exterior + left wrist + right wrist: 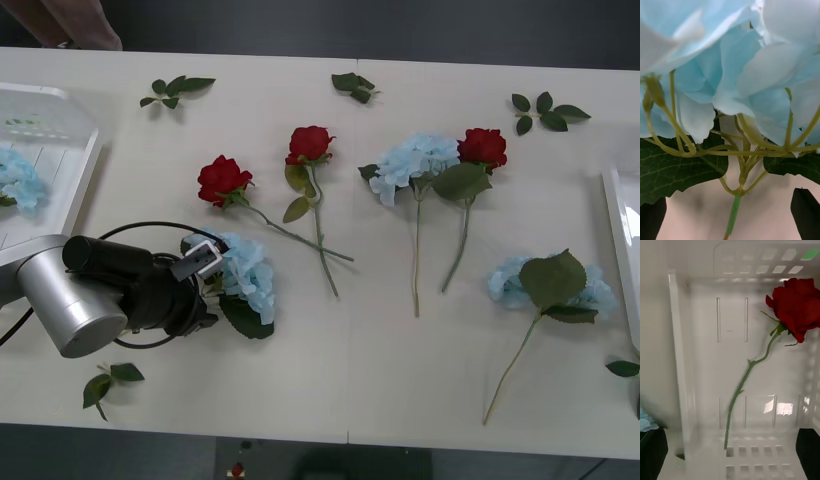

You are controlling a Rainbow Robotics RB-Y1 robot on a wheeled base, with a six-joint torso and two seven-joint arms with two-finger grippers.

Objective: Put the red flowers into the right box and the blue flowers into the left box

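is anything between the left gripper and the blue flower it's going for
Nothing visible. The left gripper is open right at the blue flower, its black fingers on either side of the green stem, with only bare table beneath.

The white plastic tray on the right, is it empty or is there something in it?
Not empty. The right wrist view shows one red rose lying inside the white slotted tray, its green stem running across the tray floor.

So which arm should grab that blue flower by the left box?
Left. The left gripper is already at the blue flower, open fingers straddling its stem, near the left box. The right gripper hangs open over the right box.
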